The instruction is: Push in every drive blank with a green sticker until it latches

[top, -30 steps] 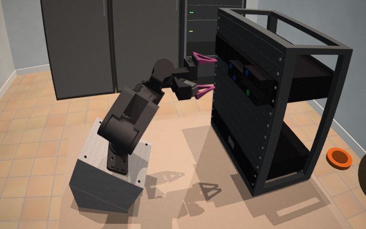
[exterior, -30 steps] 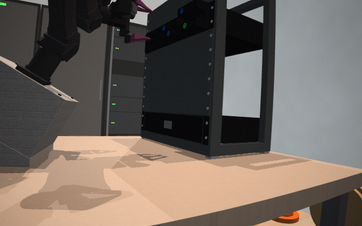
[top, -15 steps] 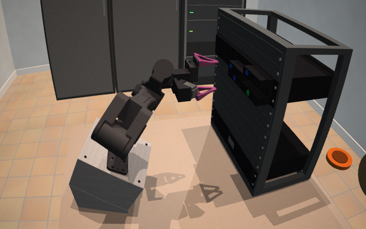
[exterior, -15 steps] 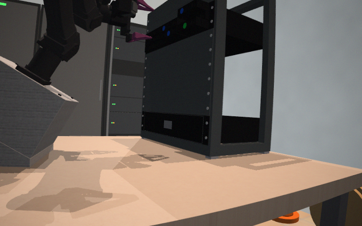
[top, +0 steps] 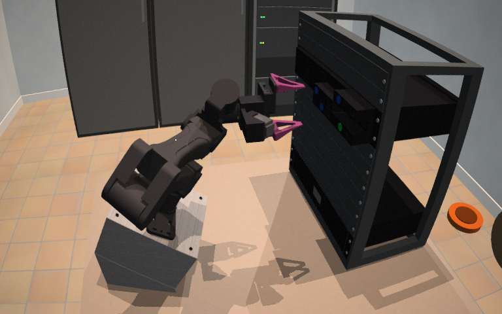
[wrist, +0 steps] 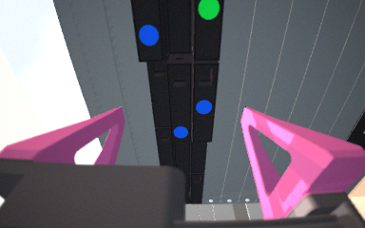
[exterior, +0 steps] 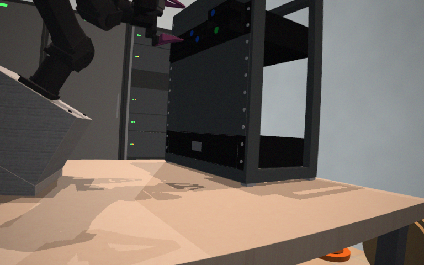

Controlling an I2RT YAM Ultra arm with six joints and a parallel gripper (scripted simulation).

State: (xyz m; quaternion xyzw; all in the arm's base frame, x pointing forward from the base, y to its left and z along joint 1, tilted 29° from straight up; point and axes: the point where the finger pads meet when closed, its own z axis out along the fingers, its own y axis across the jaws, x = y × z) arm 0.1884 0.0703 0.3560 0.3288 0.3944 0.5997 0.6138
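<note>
While my arm reaches out from its block, here is what I see, nearest first.

Tool: my tool (top: 294,105) is spread wide with nothing between its pink fingers; both tips stand just short of the rack's front face, at the height of the drive row.

Pedestal: my arm stands on a grey block (top: 110,237) on the table (exterior: 281,218), at about 8 o'clock from the rack in the top view.

Rack: the dark rack (top: 436,70) stands upright on the table, its blank front panels facing my tool.

Drive row: four drive blanks sit in a band near the top of the rack front; in the wrist view they run up the middle of the picture, between my fingers.

Blue stickers: two blue-dotted blanks (wrist: 203,106) (wrist: 181,132) lie closest to my tool, and a third (wrist: 148,35) sits further off at about 11 o'clock.

Green sticker: the green-sticker blank (top: 339,127) juts out of the rack face; in the wrist view its dot (wrist: 208,9) is at 12 o'clock, beyond the blue ones and apart from both fingers.

Beyond: an orange dish (top: 465,217) lies on the tiled floor past the rack, at about 4 o'clock in the top view.
</note>
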